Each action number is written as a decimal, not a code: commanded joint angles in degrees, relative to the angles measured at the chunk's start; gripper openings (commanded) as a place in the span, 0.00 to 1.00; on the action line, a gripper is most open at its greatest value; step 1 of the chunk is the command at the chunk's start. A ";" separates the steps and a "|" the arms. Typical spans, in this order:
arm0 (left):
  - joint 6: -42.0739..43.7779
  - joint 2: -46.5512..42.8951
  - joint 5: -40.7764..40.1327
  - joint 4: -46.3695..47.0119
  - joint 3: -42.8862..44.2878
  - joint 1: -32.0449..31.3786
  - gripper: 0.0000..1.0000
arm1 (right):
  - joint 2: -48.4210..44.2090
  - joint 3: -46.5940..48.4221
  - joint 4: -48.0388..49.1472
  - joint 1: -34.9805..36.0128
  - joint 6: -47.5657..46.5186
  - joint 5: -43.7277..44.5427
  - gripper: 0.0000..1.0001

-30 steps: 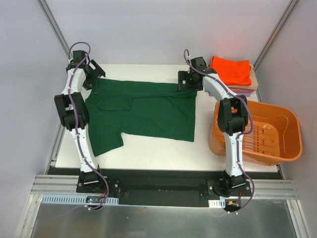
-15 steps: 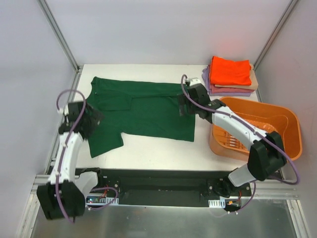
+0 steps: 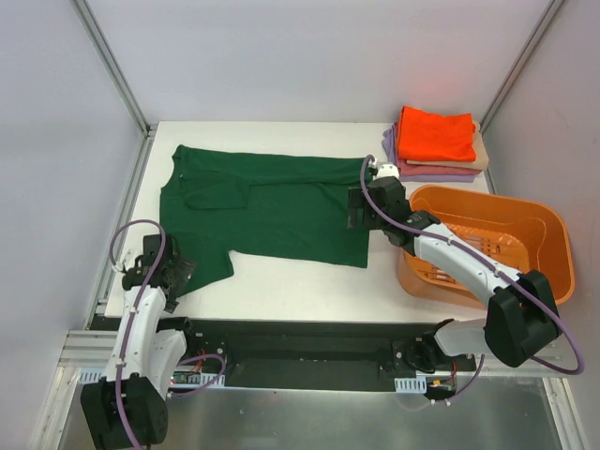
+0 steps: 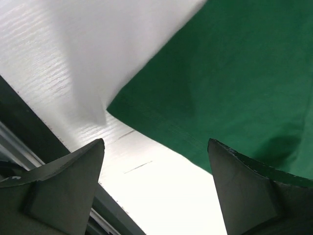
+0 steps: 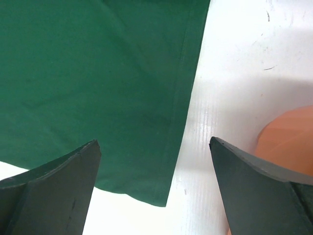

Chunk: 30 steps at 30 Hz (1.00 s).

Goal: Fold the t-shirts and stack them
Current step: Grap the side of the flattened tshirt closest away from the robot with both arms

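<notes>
The dark green t-shirt (image 3: 267, 206) lies spread flat on the white table (image 3: 309, 281). A stack of folded shirts sits at the back right: bright orange (image 3: 436, 133) on top, tan (image 3: 481, 155) and lavender (image 3: 427, 173) below. My left gripper (image 3: 178, 272) is open and empty above the shirt's near left corner; that green cloth shows in the left wrist view (image 4: 234, 73). My right gripper (image 3: 356, 208) is open and empty above the shirt's right hem, whose edge and near corner show in the right wrist view (image 5: 98, 78).
An orange plastic basket (image 3: 553, 267) stands at the right of the table, close to my right arm. The table's near edge and the black rail (image 3: 309, 337) run just below the left gripper. Grey walls enclose the table.
Both arms have pulled back from the far edge toward the near side. The left gripper has moved to the shirt's near left corner, the right along the right hem. The shirt lies unchanged.
</notes>
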 commanded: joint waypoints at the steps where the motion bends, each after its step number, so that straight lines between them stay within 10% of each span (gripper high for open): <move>1: -2.65 3.26 -3.53 -1.46 -1.49 0.14 0.84 | -0.42 1.19 2.73 -0.13 0.80 -2.52 0.96; 14: -2.49 9.50 -4.06 14.01 -6.51 0.32 0.59 | 1.69 1.63 3.08 -0.12 0.27 -5.42 0.96; 21: -2.05 9.95 -2.22 15.68 -6.86 0.49 0.01 | 1.78 1.19 2.90 0.05 -0.25 -7.35 0.96; 30: 0.24 -1.21 0.58 15.77 -6.25 0.49 0.00 | 0.47 0.23 -3.85 6.54 -14.21 -17.20 0.96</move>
